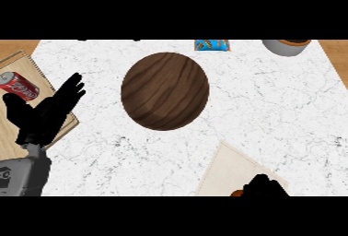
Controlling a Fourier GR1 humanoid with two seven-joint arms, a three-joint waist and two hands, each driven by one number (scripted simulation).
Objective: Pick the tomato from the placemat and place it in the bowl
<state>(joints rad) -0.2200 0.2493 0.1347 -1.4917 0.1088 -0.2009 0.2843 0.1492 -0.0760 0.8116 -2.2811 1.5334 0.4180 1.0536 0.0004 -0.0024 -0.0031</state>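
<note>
White marble counter (272, 106) is filling nearly the whole frame, with strips of wood showing at the upper corners. Sitting in the upper middle is the wooden bowl (165, 90), dark and wide, well apart from everything else, so there is free room above it for a drop.

Down at the lower right, the beige placemat (231, 173) is lying at an angle, running out of the frame's bottom. The right hand (263, 186) is working right at that edge, over the mat. Only a dark mass of it is showing, so I cannot tell whether its fingers are curled or straight. Peeking out just left of it is a small reddish sliver, most likely the tomato (237, 193), touching or nearly touching the hand. My read: the pick is happening now, and the carry to the bowl is not yet done.

Over at the left edge, the left hand (48, 110) is resting with fingers straight and spread, pointing up, holding nothing. It is overlapping a wooden board (20, 64) that carries a red soda can (19, 86). Along the top edge sit a blue packet (212, 44) and a grey cup (287, 46), both clear of the route up to the bowl.
</note>
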